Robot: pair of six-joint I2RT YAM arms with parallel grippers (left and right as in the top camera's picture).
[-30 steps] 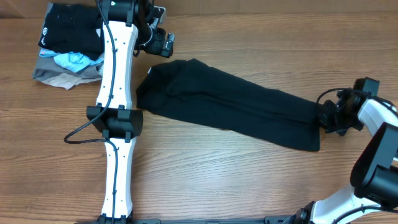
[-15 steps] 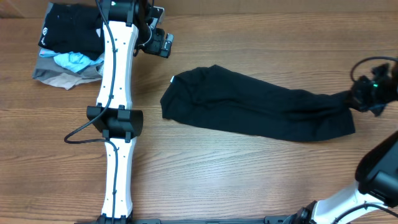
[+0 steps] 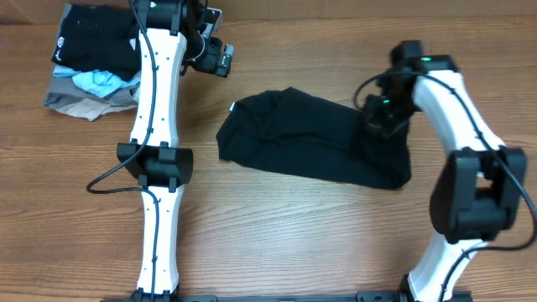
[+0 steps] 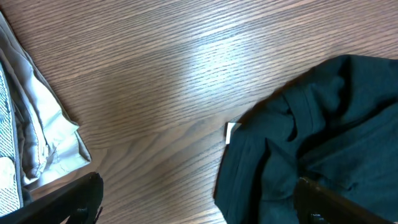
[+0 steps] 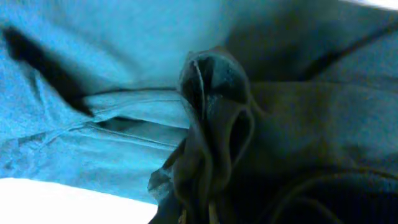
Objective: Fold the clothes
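The clothes [image 3: 306, 138], a plain black garment, lie across the middle of the table with a small white label [image 3: 232, 106] at the left edge. My right gripper [image 3: 382, 117] is shut on the garment's right end, holding it lifted over the right part of the cloth. In the right wrist view, bunched black fabric [image 5: 211, 124] fills the frame and hides the fingers. My left gripper [image 3: 216, 57] hangs open above bare wood, up and left of the garment. In the left wrist view, the garment [image 4: 311, 143] and its label [image 4: 231, 130] sit between the spread fingers [image 4: 78, 196].
A pile of folded pieces sits at the far left corner: a black one with a white logo [image 3: 92, 42] on top, light blue [image 3: 96, 81] and grey-beige [image 3: 75, 101] below. The left arm's white links [image 3: 155, 126] run down the table's left side.
The right gripper has carried the garment's right end up and to the left, over the cloth, so the garment now looks shorter. The left gripper has stayed where it was, open.
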